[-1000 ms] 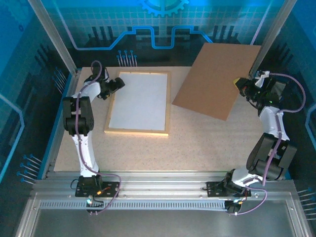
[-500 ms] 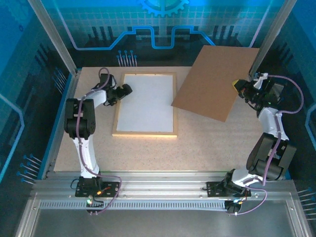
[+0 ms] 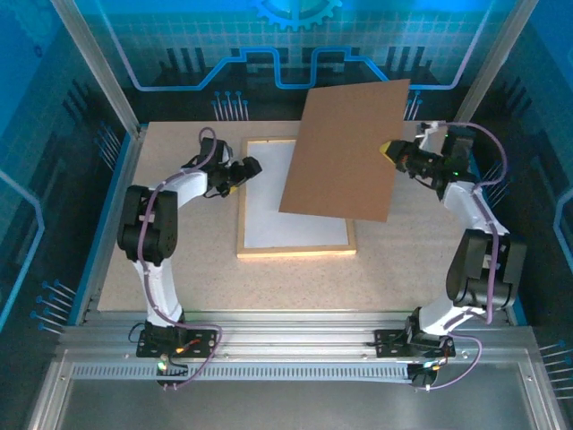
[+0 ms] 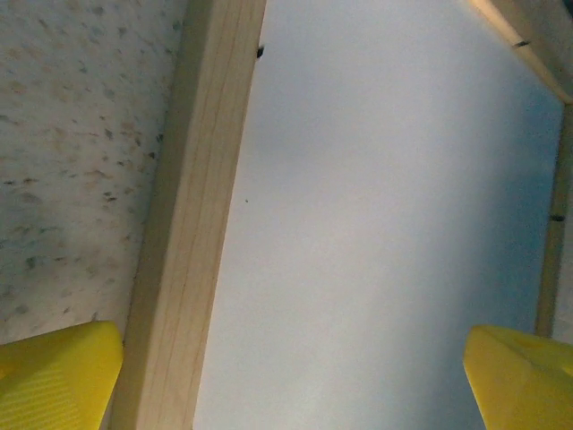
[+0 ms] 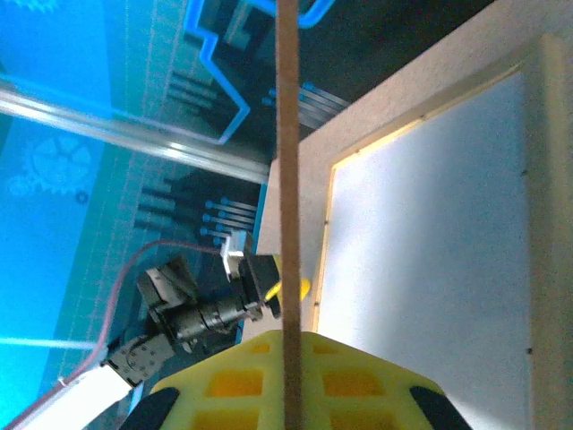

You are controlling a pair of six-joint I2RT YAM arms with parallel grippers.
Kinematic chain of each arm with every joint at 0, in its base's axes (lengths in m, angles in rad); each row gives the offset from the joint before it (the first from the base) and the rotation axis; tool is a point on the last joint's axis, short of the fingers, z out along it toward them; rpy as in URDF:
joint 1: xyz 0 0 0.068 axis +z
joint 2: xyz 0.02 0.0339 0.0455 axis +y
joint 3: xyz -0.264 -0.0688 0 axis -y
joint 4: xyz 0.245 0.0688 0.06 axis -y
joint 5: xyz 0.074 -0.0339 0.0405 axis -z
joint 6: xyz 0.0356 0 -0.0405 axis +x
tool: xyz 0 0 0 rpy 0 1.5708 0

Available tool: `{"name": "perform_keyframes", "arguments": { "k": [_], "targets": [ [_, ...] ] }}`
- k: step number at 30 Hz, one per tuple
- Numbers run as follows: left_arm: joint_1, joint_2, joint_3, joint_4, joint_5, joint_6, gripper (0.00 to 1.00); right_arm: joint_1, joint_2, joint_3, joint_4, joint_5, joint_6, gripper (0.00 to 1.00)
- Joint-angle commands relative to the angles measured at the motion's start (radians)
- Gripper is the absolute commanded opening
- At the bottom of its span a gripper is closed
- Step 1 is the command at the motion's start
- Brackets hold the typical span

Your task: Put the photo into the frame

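My right gripper pinches the edge of the brown backing board, holding it over the frame, which lies flat mid-table with my left gripper wide astride its left rail; the photo seems to lie inside face-down, showing white, so next I'd square the board and lower it in.

From the right claw, which pinches its edge, the flat brown backing board juts lifted over the thin light-wood frame, blocking descent there. Outward of the left claw (spread astride the frame's rail) the speckled surface lies free.
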Motion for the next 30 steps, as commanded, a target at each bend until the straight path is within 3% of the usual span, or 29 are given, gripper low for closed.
{"name": "perform_keyframes", "arguments": {
  "k": [1, 13, 18, 30],
  "targets": [
    [0.026, -0.118, -0.062, 0.002, -0.051, -0.025, 0.99, 0.053, 0.048, 0.043, 0.096, -0.066, 0.011, 0.00],
    [0.059, -0.322, -0.340, 0.082, -0.050, -0.106, 0.99, 0.187, 0.297, 0.135, 0.238, -0.121, 0.088, 0.00],
    [0.060, -0.366, -0.391, 0.100, -0.056, -0.124, 0.99, 0.211, 0.366, 0.164, 0.169, -0.087, 0.056, 0.00],
    [0.062, -0.379, -0.404, 0.100, -0.071, -0.114, 0.99, 0.239, 0.454, 0.185, 0.192, -0.063, 0.092, 0.00]
  ]
}}
